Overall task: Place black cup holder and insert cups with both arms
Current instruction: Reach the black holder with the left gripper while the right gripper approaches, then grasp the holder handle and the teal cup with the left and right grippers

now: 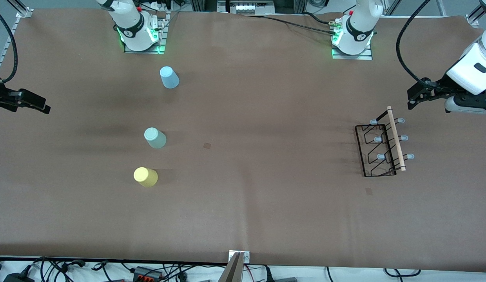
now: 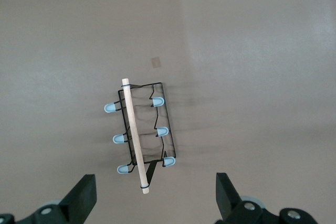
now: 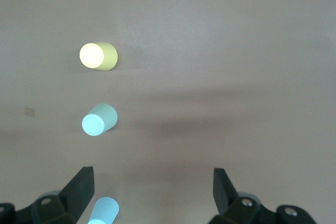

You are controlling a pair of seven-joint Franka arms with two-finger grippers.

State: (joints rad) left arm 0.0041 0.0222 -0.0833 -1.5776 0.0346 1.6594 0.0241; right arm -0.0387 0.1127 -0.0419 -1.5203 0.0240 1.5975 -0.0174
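The black cup holder (image 1: pixel 378 150) stands on the brown table at the left arm's end, its wooden rod (image 1: pixel 396 139) on top; it also shows in the left wrist view (image 2: pixel 144 135). My left gripper (image 1: pixel 413 98) (image 2: pixel 155 198) hangs open and empty in the air, over the table beside the holder. Three cups stand mouth down toward the right arm's end: light blue (image 1: pixel 169 77) (image 3: pixel 103 211), mint green (image 1: pixel 155 138) (image 3: pixel 98 119), yellow (image 1: pixel 145 176) (image 3: pixel 97 56). My right gripper (image 1: pixel 41 105) (image 3: pixel 152 198) hangs open and empty over the table's end, apart from the cups.
Two small brown patches lie on the table, one mid-table (image 1: pixel 207 145), one near the holder (image 1: pixel 369 191). Cables and a camera mount (image 1: pixel 237 266) run along the table edge nearest the front camera. The arm bases (image 1: pixel 137 35) (image 1: pixel 352 37) stand at the farthest edge.
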